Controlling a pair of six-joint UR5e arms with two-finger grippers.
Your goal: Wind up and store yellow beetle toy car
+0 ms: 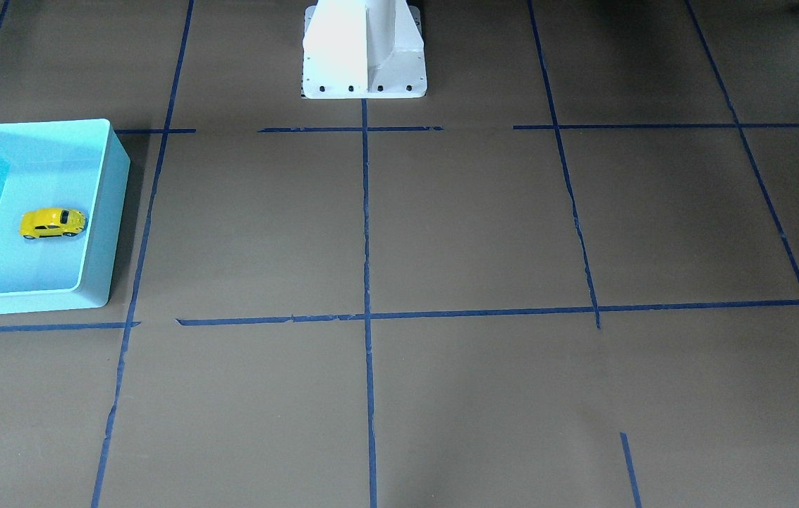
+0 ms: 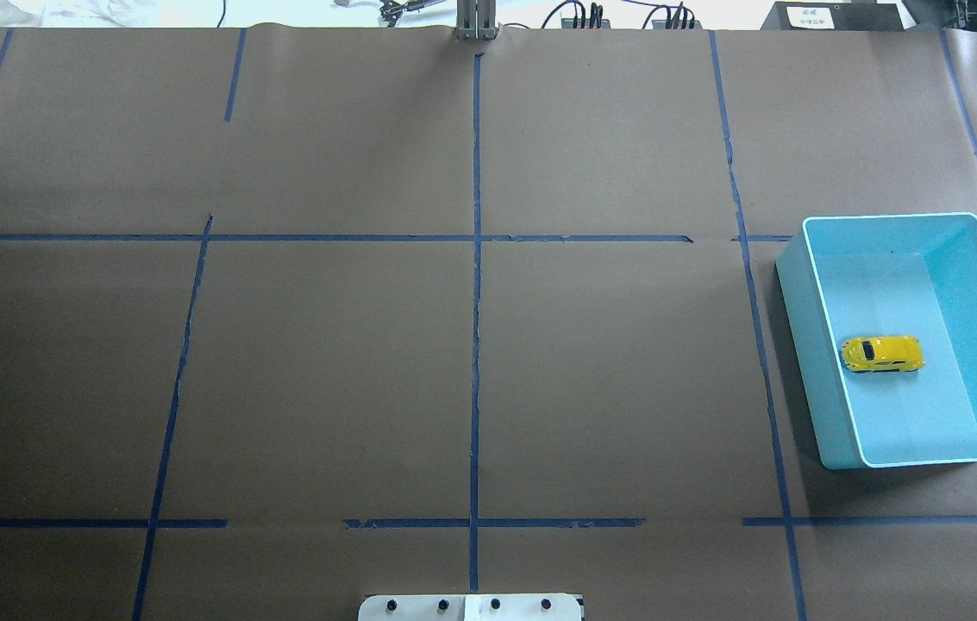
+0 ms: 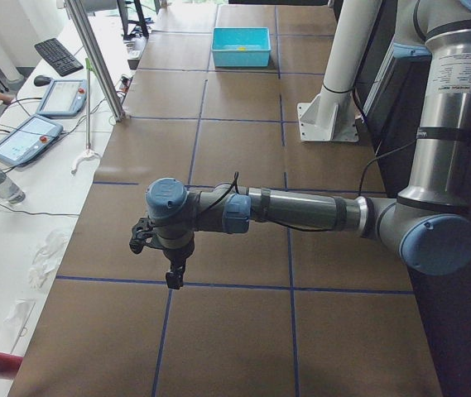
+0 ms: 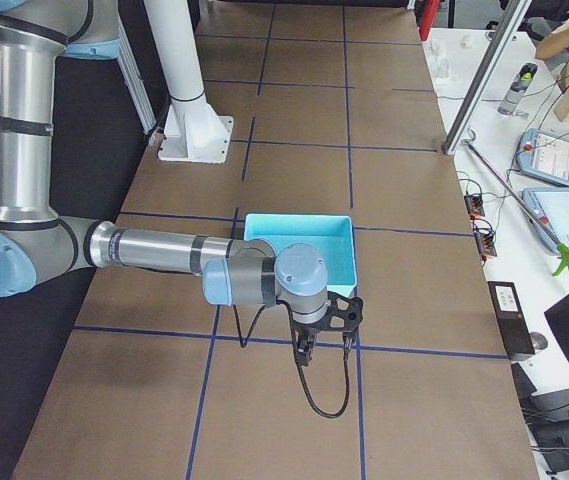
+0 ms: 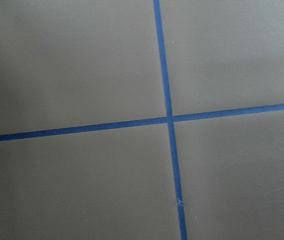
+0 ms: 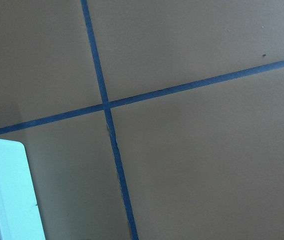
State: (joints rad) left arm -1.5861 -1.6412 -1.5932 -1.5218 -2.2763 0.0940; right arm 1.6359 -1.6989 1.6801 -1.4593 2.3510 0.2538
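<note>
The car (image 2: pixel 882 354) is lying on the floor of the bin (image 2: pixel 803 345), long axis crossing the bin's width, with the right gripper (image 4: pixel 326 345) hanging just beside it, far nearer than the left gripper (image 3: pixel 169 269); the right jaw is wide open, but I cannot tell the left jaw's opening.

Glossy yellow beetle toy car (image 2: pixel 881 354), smooth turquoise plastic bin (image 2: pixel 811 371), matt brown paper table cover (image 2: pixel 324 371)

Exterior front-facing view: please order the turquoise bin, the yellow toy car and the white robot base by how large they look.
1. turquoise bin, largest.
2. white robot base, though the top edge cuts it off.
3. yellow beetle toy car, clearly smallest, lying inside the bin.
</note>
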